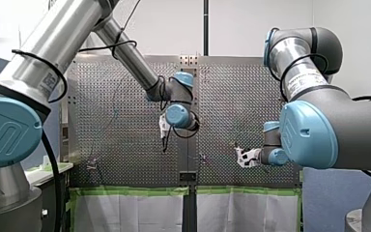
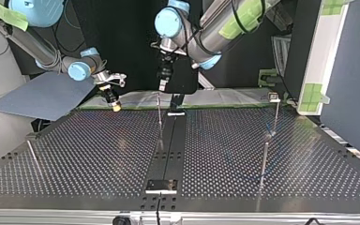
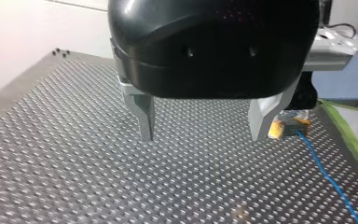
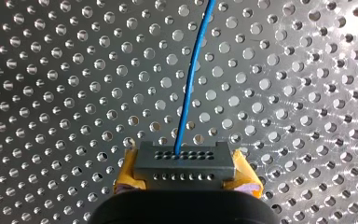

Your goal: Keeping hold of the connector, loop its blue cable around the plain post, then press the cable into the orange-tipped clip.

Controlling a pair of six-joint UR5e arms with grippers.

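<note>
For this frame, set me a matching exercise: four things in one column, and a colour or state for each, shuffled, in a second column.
Things:
1. my left gripper
2. my right gripper
3. connector
4. cable

States:
A. blue, runs out over the perforated table
B. open, nothing between its metal fingers
C. dark grey, held between yellow pads
D. shut on the connector

Pairs: 1-B, 2-D, 3-C, 4-A

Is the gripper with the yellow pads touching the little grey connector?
Touching. The right wrist view shows the yellow pads of my right gripper pressed against both sides of the connector.
</note>
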